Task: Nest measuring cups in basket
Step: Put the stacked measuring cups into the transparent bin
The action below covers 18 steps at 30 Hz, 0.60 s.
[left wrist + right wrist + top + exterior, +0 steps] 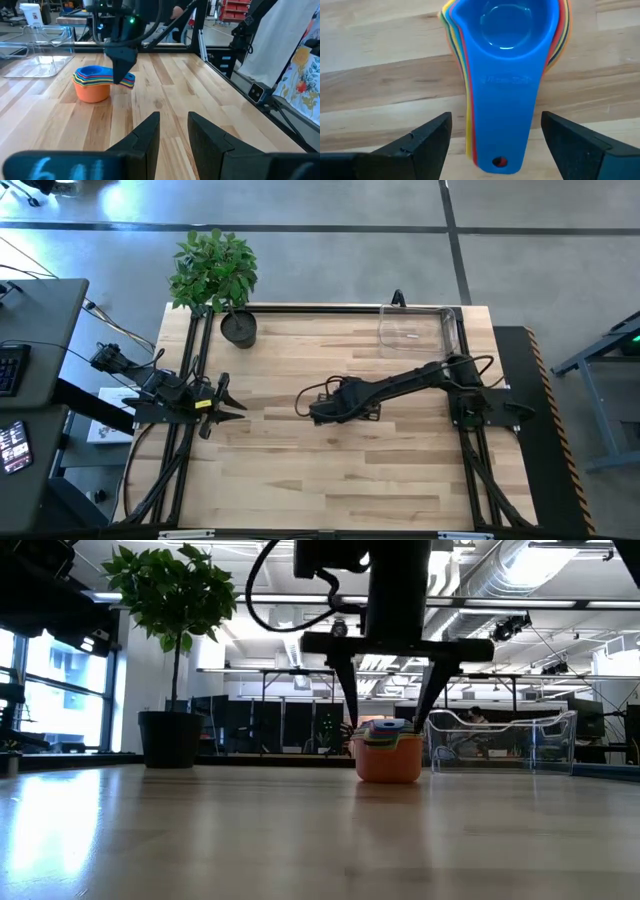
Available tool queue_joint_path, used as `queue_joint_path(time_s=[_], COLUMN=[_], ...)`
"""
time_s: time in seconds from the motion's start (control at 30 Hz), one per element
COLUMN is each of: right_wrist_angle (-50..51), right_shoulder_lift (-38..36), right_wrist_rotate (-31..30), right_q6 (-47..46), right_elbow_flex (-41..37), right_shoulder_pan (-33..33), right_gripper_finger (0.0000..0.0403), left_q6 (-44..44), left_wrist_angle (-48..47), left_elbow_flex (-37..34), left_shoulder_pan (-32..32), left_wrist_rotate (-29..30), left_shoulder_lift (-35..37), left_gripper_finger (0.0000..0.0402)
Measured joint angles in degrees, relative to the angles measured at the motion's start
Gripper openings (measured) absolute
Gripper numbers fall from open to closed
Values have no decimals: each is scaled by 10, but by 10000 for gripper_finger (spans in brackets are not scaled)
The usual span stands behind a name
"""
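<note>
Cups [92, 82] nested mid-worktop | your right claw [390, 705] gapes empty over them | basket [418, 326], upper right, awaits them

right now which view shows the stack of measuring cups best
The right wrist view: the stack of measuring cups fills it from above, blue cup on top, between the open right claw. The left wrist and low views show its side; in the high view the arm hides it.
</note>
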State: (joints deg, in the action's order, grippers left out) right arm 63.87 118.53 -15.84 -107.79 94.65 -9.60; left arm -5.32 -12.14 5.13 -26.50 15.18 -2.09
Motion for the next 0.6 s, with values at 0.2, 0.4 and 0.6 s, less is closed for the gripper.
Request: queue_joint_path(time_s=[0.2,0.4,0.6], right_wrist_angle=[4,2,-1], right_shoulder_lift=[14,17,23], right_wrist_rotate=[18,31,54], right_q6=[5,28,47], right_elbow_flex=[0,0,1], right_shoulder_pan=[16,30,38], right_gripper_finger=[299,291,254], left_q6=[0,0,0], left_wrist_angle=[0,0,0], left_elbow_flex=[0,0,0], left_shoulder_pan=[0,0,0], left_wrist_rotate=[0,0,0], left_shoulder_lift=[0,0,0], left_gripper_finger=[90,90,90])
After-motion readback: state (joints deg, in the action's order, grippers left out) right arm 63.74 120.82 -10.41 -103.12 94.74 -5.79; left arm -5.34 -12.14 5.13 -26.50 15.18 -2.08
